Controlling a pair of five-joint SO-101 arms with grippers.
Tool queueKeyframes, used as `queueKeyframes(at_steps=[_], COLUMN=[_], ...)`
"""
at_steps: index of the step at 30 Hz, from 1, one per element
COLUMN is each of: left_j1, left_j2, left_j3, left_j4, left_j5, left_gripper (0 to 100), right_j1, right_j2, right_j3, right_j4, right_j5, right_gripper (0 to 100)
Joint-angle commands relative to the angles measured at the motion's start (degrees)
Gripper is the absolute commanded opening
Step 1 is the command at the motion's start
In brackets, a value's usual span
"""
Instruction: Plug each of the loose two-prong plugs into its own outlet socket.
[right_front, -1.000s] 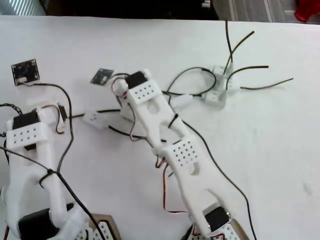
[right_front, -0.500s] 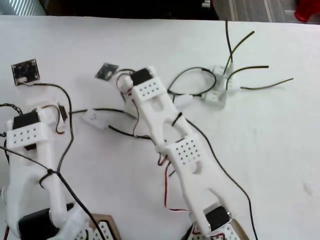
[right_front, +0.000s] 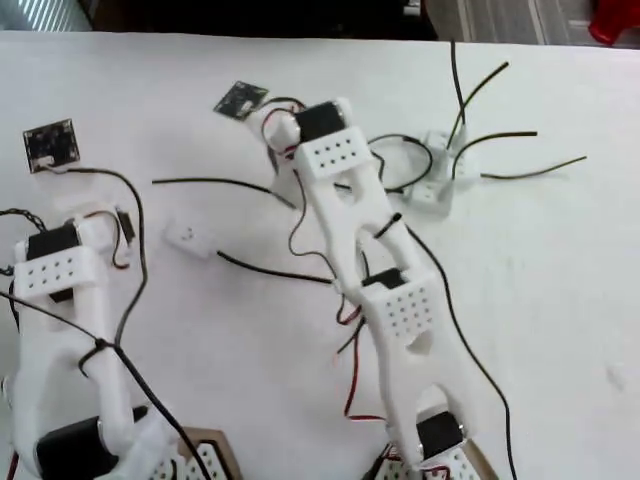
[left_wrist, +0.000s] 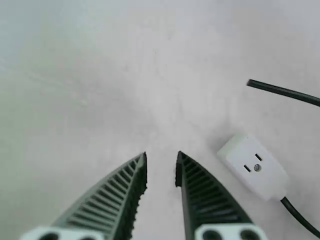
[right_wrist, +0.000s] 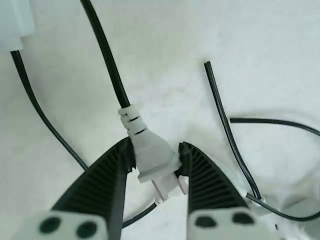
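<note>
- The ribbed right jaws are clenching a smooth, pale two-prong plug (right_wrist: 150, 152) by its moulded body, its round black cord (right_wrist: 105, 55) trailing over the white table (right_wrist: 260, 40).
- The ribbed left jaws are hanging parted, gripping nothing, near a blocky white outlet socket (left_wrist: 252, 166) lying on the table.

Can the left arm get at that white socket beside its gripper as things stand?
Probably yes. The left gripper is open and empty, and the white socket lies face up on bare table just beside its fingertips, nothing between them. The right gripper, shut on a plug, is farther off.
</note>
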Motion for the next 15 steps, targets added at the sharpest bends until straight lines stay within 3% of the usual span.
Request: queueKeyframes(at_steps=[1,7,15], left_j1=[0.2,0.4,0.4], left_j2=[-2.4,-2.4,-2.4], left_j3=[0.7,0.9,0.9], left_j4=[-4.0,-4.4,-4.4], left_j5=[2.3,2.3,2.3], left_gripper=[11,11,11], right_j1=[1.0,7.3,22.0], right_j2=[-12.5,-28.3,-46.4], right_j3=[7.6,22.8,43.7], right_j4=[0.3,0.2,0.0], right_j5=[-0.1,-0.1,-0.1], right_gripper=[1.7,1.7,1.7])
